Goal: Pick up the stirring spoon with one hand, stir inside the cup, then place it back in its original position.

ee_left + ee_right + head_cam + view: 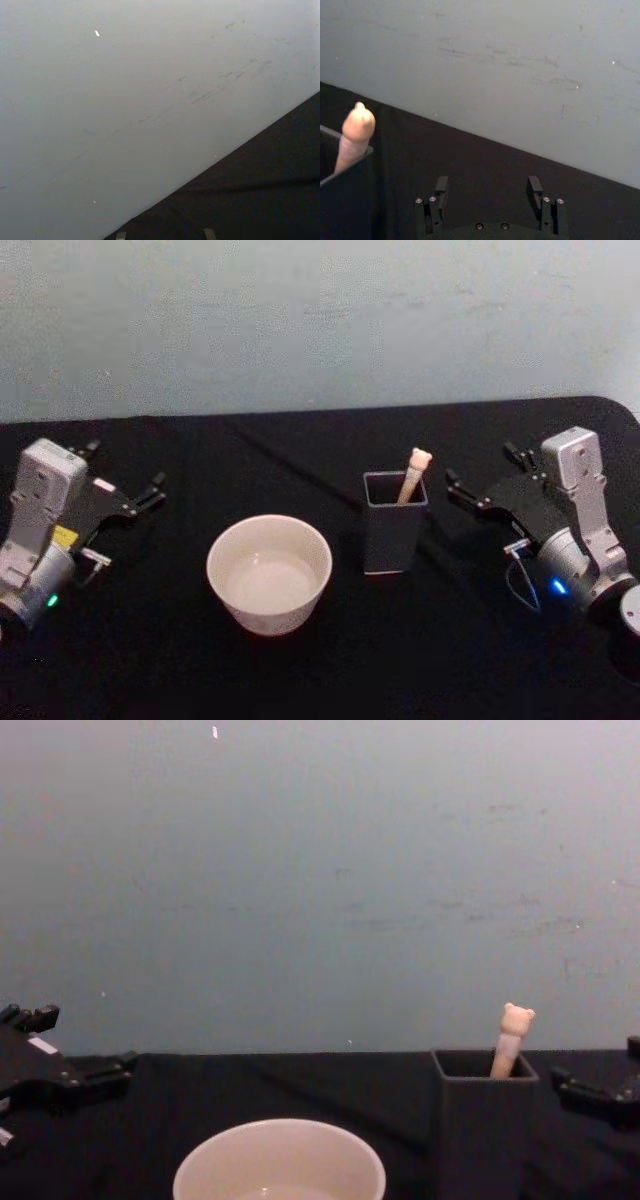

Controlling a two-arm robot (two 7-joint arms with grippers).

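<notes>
- Beside the holder [394, 523], our right gripper [486, 480] is moving, jaws open; the left gripper [125, 480] is idling, jaws open too.
- Next, we're judging, comes gripping the spoon [413, 473] by its handle.

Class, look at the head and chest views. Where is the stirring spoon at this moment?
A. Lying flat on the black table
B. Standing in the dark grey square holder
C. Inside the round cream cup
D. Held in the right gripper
B: the stirring spoon stands with its bear-head handle poking out of the dark grey holder, beside the cup; both grippers are apart from it.
</notes>
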